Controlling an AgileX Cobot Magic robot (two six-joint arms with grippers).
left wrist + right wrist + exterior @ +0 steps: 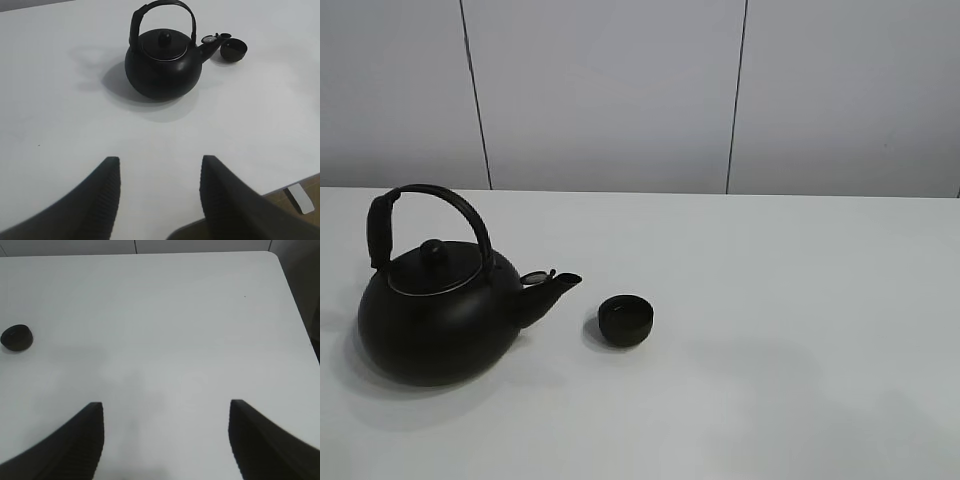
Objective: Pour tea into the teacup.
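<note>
Sitting centre-left of the high frame, teacup (625, 320) is just beside the kettle (440, 315) spout, apart from it. Kettle stands upright at lower left, untouched. Left gripper (160, 192) and right gripper (166, 435) both spread wide, empty, well back. Nothing started: grasp, lift, pour all remain.

Matte black teacup (625, 320) and black kettle (440, 305) on a plain white table (800, 330).

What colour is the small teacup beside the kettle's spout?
The teacup is matte black, like the kettle. The exterior high view shows it best.
</note>
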